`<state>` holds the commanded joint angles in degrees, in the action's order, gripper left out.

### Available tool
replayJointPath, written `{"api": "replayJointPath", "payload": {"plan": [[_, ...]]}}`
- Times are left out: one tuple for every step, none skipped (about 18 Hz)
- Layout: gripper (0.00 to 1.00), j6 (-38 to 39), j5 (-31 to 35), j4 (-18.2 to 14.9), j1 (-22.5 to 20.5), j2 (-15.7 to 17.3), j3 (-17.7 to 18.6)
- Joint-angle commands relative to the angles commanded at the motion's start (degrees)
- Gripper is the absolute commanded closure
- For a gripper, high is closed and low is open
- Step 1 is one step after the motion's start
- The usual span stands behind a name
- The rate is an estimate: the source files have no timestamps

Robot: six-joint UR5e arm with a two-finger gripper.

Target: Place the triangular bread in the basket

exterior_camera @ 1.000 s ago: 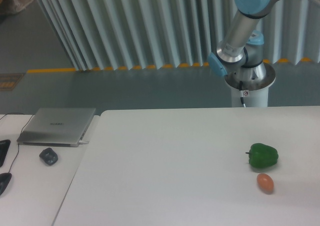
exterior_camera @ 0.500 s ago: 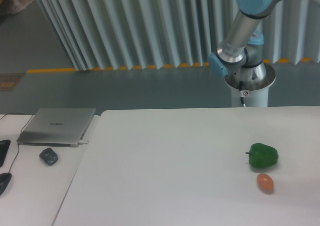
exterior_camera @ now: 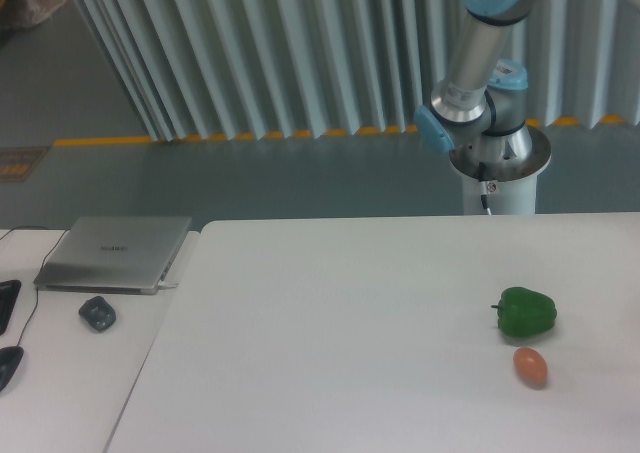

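The triangular bread and the basket are out of view. Only part of the robot arm (exterior_camera: 478,48) shows at the upper right, rising from its white base (exterior_camera: 497,168) behind the table. Its gripper is outside the frame.
A green pepper (exterior_camera: 527,312) lies on the white table (exterior_camera: 330,323) at the right, with a small brown egg-shaped item (exterior_camera: 531,366) just in front of it. On the left desk sit a closed laptop (exterior_camera: 115,252), a dark mouse (exterior_camera: 97,313) and cables.
The arm's upper links have swung slightly left and up. The pepper and the egg-shaped item have not moved.
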<state>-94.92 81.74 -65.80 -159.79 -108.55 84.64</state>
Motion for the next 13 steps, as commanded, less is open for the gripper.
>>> {"api": "replayJointPath", "payload": {"plan": [[0.00, 0.0, 0.1, -1.9, 0.6, 0.6, 0.0], [0.00, -0.1, 0.0, -2.9, 1.0, 1.2, 0.0], [0.00, -0.1, 0.1, -4.1, 1.3, 1.6, 0.1], [0.00, -1.0, 0.3, -5.7, 2.2, 1.9, 0.0], [0.00, -3.8, 0.6, -7.7, 2.6, 2.5, 0.0], [0.00, -9.9, 2.1, -9.4, 2.6, 3.2, 0.2], [0.00, -14.1, 4.5, -10.1, 2.7, 3.4, 0.2], [0.00, -17.5, 8.3, -10.5, 3.2, 3.4, 0.0], [0.00, -18.7, 9.7, -10.3, 3.9, 3.4, 0.1], [0.00, -20.0, 10.1, -10.2, 4.2, 3.5, 0.4], [0.00, -21.3, 9.9, -10.5, 4.5, 3.5, 0.3], [0.00, -21.3, 10.2, -10.7, 5.4, 3.5, 0.6], [0.00, -20.7, 10.7, -10.8, 6.3, 3.6, 0.9]]}}
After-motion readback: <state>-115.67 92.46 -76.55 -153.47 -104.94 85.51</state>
